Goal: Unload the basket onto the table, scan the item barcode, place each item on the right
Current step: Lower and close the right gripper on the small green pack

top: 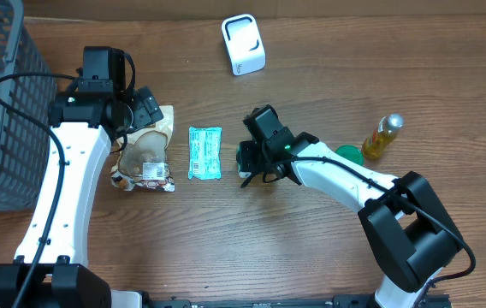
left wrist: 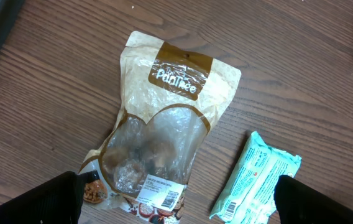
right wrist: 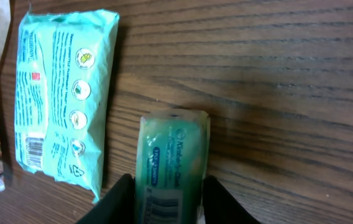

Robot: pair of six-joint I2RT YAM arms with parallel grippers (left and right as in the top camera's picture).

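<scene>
Closest to us, in the right wrist view, the right gripper (right wrist: 167,180) has its jaws set narrow on either side of a small green packet (right wrist: 173,155). That packet lies flat on the wooden worktop (top: 311,248), and a barcode shows on the end that sits between the jaws. They stand close against its 2 long edges, but we cannot tell whether they press it.

At the left edge of the worktop stands a grey mesh basket (top: 33,77), the biggest thing we see. Just right of it lies a tan snack bag (left wrist: 164,130) with a clear window and a white barcode label at its lower end. The left gripper (left wrist: 176,182) hangs over this bag with its jaws spread wide.

Next comes a pale teal pack of wipes (top: 204,152), flat on the worktop between the snack bag and the small green packet, near both but touching neither. We see 1 barcode at a corner of it.

A white scanner (top: 243,44) stands at the far side, well apart from the small green packet.

On the right, a bottle (top: 382,137) of yellow liquid sits beyond the right arm, with a green lid (top: 350,155) just beside it.
</scene>
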